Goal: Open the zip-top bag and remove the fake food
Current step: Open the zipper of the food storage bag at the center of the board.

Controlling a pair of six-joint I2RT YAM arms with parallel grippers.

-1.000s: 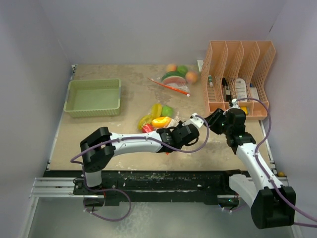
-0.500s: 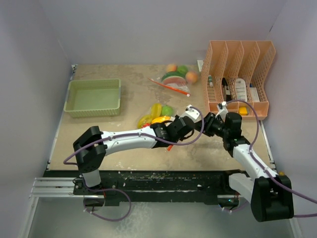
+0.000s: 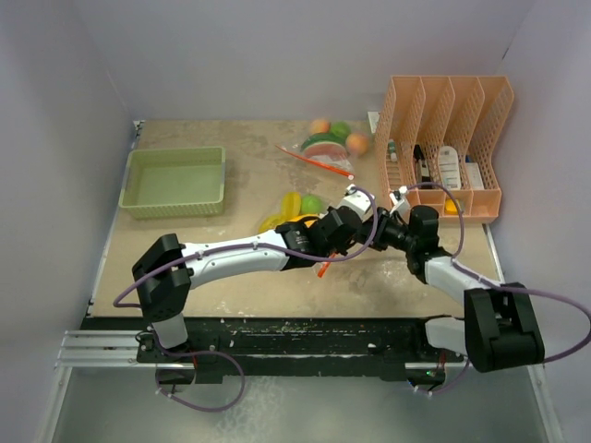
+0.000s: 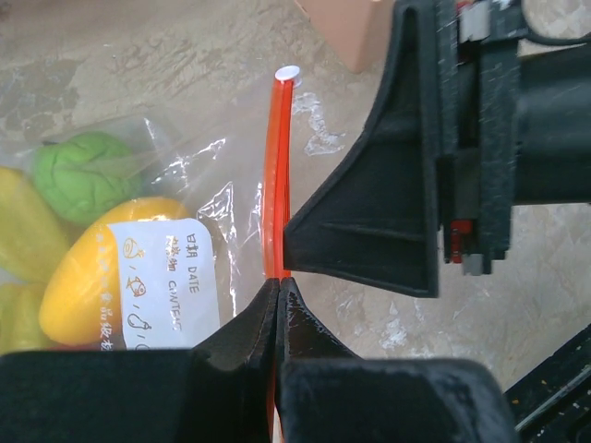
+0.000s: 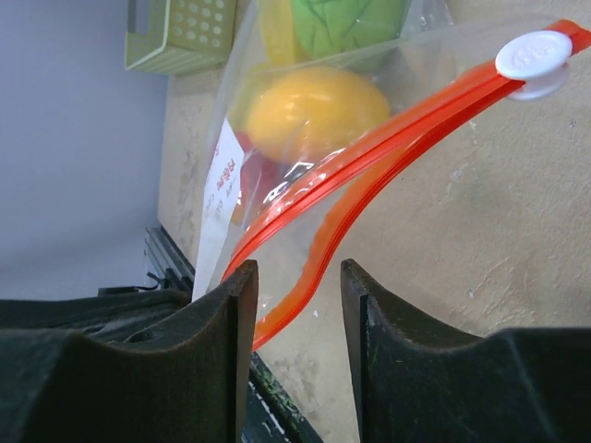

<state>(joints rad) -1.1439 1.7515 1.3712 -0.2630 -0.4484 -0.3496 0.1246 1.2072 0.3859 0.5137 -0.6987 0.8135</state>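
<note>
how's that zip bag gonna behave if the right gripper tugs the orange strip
Probably floppy: the zip-top bag is creased clear film and its orange strip bows. Likely slippery, since the film shines. The fake food inside looks rounded, so it may roll and shift the load.

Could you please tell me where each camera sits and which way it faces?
Top external: above, behind the bases, looking down at the table; both arms show.
Left wrist: looks along the left gripper, shut on the zip-top bag.
Right wrist: looks past the open right gripper at the bag's slider.
Shared: both wrist views show yellow fake food.
</note>
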